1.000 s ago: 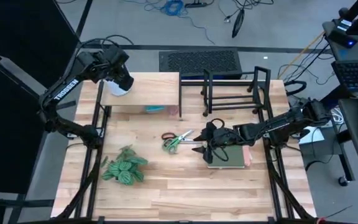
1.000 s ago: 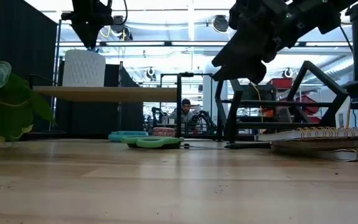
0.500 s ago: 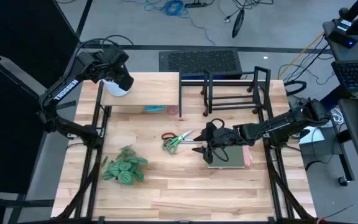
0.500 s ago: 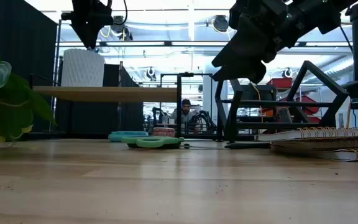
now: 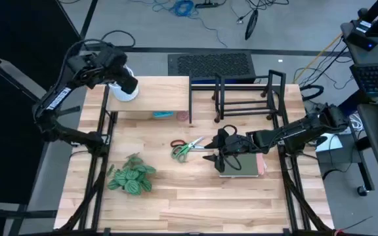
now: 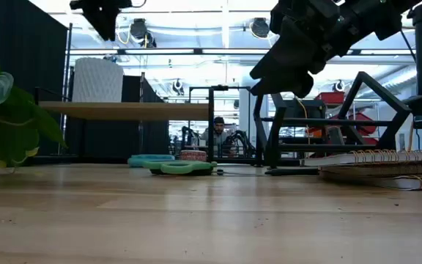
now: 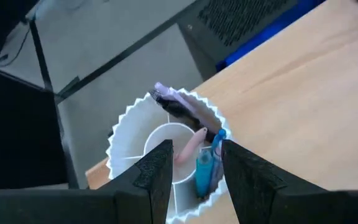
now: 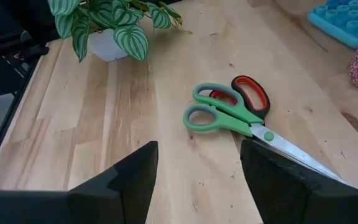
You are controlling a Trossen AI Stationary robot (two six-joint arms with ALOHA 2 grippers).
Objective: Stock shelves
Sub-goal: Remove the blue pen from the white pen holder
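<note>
Two shelves show in my high view at the far side of the tabletop (image 5: 195, 196): the pale-wood riser shelf (image 5: 153, 95) with a white ridged pen cup (image 5: 122, 89) on its left end under my left gripper (image 5: 125, 84), and the black wire rack (image 5: 245, 95) to its right, while my right gripper (image 5: 220, 157) hovers by a spiral notebook (image 5: 245, 164) near the scissors (image 5: 188, 147). Low view puts the left gripper clear above the cup. Wrist views show both grippers' fingers apart, empty.
</note>
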